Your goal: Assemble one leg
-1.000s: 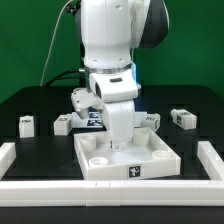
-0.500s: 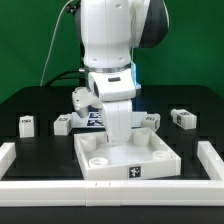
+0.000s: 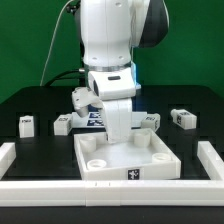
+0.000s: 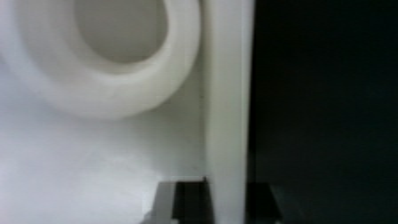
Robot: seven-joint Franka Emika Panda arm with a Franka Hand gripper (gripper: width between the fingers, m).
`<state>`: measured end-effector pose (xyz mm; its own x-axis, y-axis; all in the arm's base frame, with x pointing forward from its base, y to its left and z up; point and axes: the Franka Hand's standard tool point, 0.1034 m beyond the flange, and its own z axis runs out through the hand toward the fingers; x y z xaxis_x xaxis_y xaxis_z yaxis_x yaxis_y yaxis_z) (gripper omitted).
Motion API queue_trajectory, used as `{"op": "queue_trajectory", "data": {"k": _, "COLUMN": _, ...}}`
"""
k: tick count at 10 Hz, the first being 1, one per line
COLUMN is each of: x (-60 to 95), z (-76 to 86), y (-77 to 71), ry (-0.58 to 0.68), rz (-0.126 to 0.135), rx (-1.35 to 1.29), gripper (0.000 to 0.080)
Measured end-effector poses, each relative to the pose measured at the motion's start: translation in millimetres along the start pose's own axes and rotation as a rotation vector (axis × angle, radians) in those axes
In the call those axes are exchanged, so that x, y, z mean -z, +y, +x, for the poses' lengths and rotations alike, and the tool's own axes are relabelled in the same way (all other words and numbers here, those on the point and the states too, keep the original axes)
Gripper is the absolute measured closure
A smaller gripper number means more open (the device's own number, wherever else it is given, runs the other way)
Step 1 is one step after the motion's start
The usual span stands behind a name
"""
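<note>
Four legs were out on the black table (image 3: 40,145), every one of them lying loose. The leftmost leg (image 3: 27,124) sat far to the exterior view's left with its tag turned to the camera. The second leg (image 3: 62,123) stood near it on the right, close but apart. The third leg (image 3: 150,120) lay just beyond the far edge of the white square panel (image 3: 150,168), right of the arm. The rightmost leg (image 3: 182,118) rested farther right again, well clear of the third.

The panel itself sat nearer the camera than all four, in the middle of the table. Its round corner sockets showed, one socket (image 3: 97,160) at the near left, and there was a tag on its near face.

The gripper (image 3: 118,145) hung low over the far middle of the panel, the arm's big white body rising above it. It was closed on the panel's raised wall, though the casing hid the fingers from outside.

The wrist view was blurred and very close. It showed a round socket, the panel's raised wall (image 4: 228,100) running beside it and black table past the wall. Two dark fingertips (image 4: 175,205) showed at the frame's edge, the wall between them.

Behind the arm lay the marker board (image 3: 93,119), partly hidden. A white border rail (image 3: 100,192) ran along the near side.
</note>
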<state>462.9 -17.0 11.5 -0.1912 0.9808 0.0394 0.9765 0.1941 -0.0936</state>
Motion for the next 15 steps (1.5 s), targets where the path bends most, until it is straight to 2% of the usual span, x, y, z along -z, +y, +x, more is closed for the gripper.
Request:
{"op": "queue_trajectory", "data": {"k": 2, "x": 0.9, "z": 3.8, "y": 1.9, "ry": 0.000, "rz": -0.006, "rx": -0.040, "gripper": 0.0735}}
{"op": "queue_trajectory", "data": {"k": 4, "x": 1.8, "z": 30.2, "y": 11.6, "ry": 0.004, "rz": -0.017, "rx": -0.152, "gripper": 0.0735}}
{"op": "queue_trajectory", "data": {"k": 6, "x": -0.3, "z": 44.2, "y": 30.1, "ry": 0.008, "rz": -0.030, "rx": -0.196, "gripper": 0.0735}}
{"op": "queue_trajectory", "data": {"k": 9, "x": 2.0, "z": 64.2, "y": 48.9, "ry": 0.014, "rz": -0.050, "rx": -0.232, "gripper": 0.0735}}
{"op": "queue_trajectory", "data": {"k": 10, "x": 2.4, "z": 70.4, "y": 53.2, "ry": 0.014, "rz": -0.041, "rx": -0.227, "gripper": 0.0736}}
{"op": "queue_trajectory", "data": {"k": 12, "x": 2.0, "z": 73.0, "y": 53.7, "ry": 0.011, "rz": -0.018, "rx": -0.244, "gripper": 0.0736}}
{"op": "queue_trajectory", "data": {"k": 15, "x": 0.7, "z": 70.6, "y": 52.9, "ry": 0.014, "rz": -0.030, "rx": -0.224, "gripper": 0.0736}}
